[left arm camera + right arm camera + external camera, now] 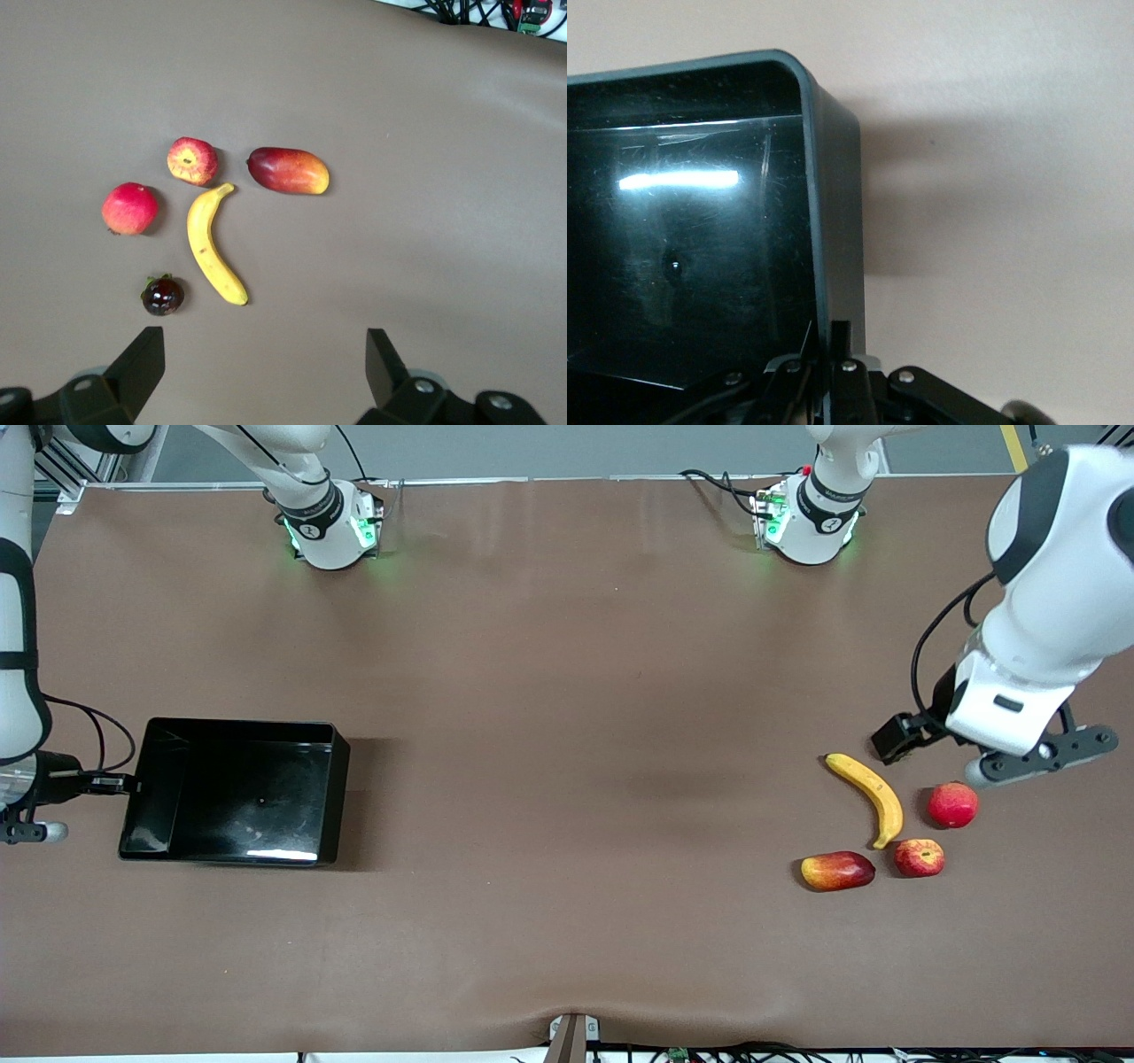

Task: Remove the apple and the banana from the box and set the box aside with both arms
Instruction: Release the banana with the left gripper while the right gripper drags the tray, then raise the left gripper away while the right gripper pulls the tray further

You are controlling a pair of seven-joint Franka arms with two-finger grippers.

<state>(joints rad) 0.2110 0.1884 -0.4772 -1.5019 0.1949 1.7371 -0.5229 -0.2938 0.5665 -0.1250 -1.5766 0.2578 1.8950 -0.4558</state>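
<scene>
The black box [335, 797] sits at the right arm's end of the table. My right gripper [124, 784] is shut on the box's end wall [833, 195], one finger inside and one outside [833, 341]. The yellow banana [870, 793] and the small dimpled red apple [919, 857] lie at the left arm's end. In the left wrist view the banana [213, 243] and apple [191, 161] lie past my left gripper [264, 345], which hangs open and empty over the table beside the banana [941, 751].
A red-and-yellow mango [837, 871] lies beside the apple. A round pinkish-red fruit [953, 804] lies beside the banana. A small dark fruit [163, 296] sits close to one left finger. The box holds nothing.
</scene>
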